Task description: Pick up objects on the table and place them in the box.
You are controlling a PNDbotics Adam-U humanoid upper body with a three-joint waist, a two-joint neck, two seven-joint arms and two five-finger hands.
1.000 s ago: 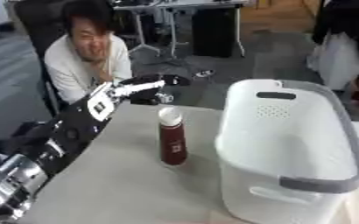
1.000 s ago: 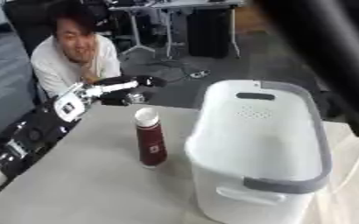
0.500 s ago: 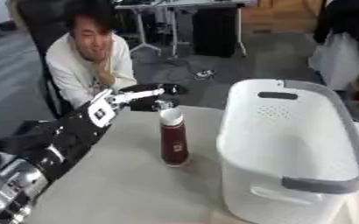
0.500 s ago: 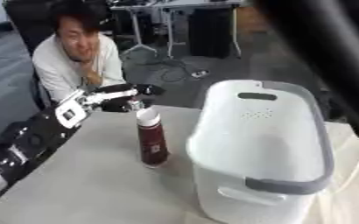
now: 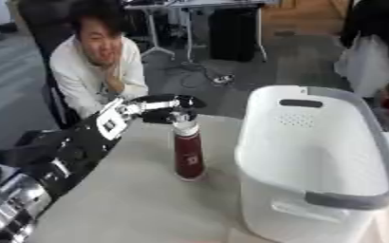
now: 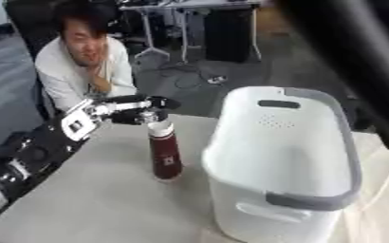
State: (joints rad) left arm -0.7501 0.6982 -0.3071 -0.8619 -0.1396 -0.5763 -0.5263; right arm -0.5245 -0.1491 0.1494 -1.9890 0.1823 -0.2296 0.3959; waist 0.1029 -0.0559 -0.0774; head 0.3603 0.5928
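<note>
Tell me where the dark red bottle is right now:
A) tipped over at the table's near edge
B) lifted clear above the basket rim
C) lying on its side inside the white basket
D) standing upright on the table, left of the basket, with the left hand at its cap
D: the dark red bottle stands upright on the table beside the white basket, left hand at its cap.

1. Pale tabletop fills the foreground.
2. Grey floor beyond it carries loose cables.
3. Dark cabinet stands at the far side, beneath a desk.
</note>
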